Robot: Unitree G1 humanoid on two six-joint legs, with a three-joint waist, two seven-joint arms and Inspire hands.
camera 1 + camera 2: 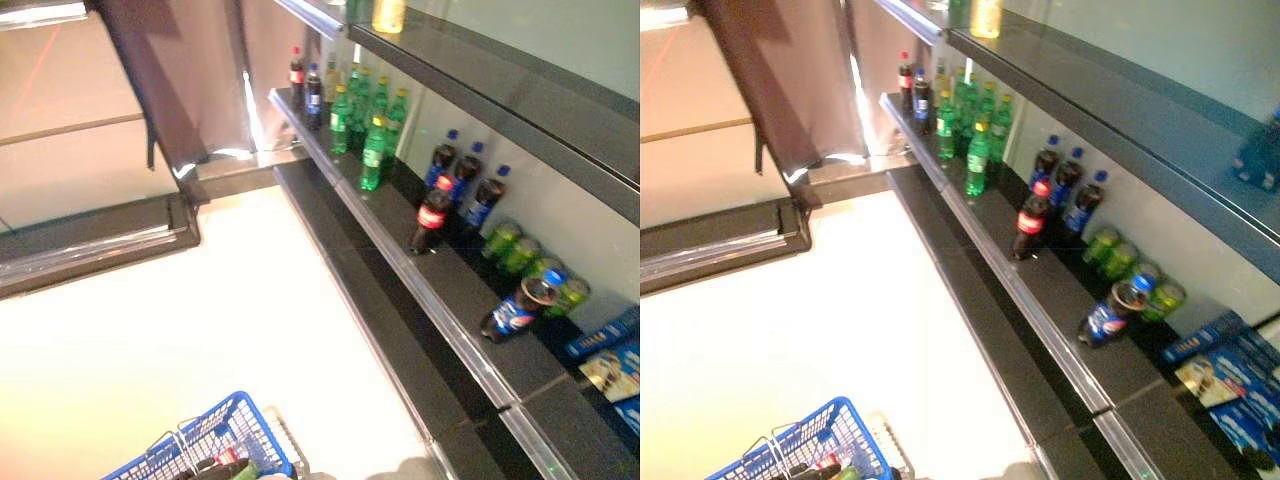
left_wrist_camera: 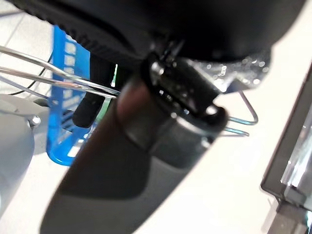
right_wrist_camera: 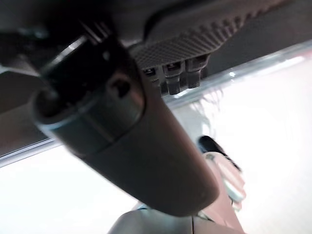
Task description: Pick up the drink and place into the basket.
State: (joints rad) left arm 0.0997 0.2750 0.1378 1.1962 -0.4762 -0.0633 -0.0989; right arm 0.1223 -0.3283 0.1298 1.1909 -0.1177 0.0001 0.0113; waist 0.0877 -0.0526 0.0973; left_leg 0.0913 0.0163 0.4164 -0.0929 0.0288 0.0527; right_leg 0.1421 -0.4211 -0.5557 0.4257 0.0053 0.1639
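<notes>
Bottles are crowding the dark shelf [image 1: 400, 275] running from 11 o'clock toward 4 o'clock in the head views. Nearest the shelf's front lip, a cola bottle with a red cap and label [image 1: 431, 215] is standing alone and upright; blue-labelled bottles [image 1: 466, 180] are lining up behind it, green bottles [image 1: 366, 125] farther off at 12 o'clock, green cans [image 1: 520, 252] against the back wall. Another blue-labelled bottle [image 1: 518, 308] is standing upright at 3 o'clock.

The blue basket [image 1: 215, 440] is sitting low at 6 o'clock, well apart from the shelf, already carrying a few items.

The left robot hand [image 2: 146, 131] is showing by the basket's wire handle [image 2: 63, 80] in its wrist view; it is gripping the handle. The right robot hand [image 3: 126, 146] is hanging over pale floor, its fingers fully open.

The cola bottle looks the easiest pick: probably full, so moderately heavy, rigid yet smooth plastic. Wrapping around the mid-body label seems safest.
</notes>
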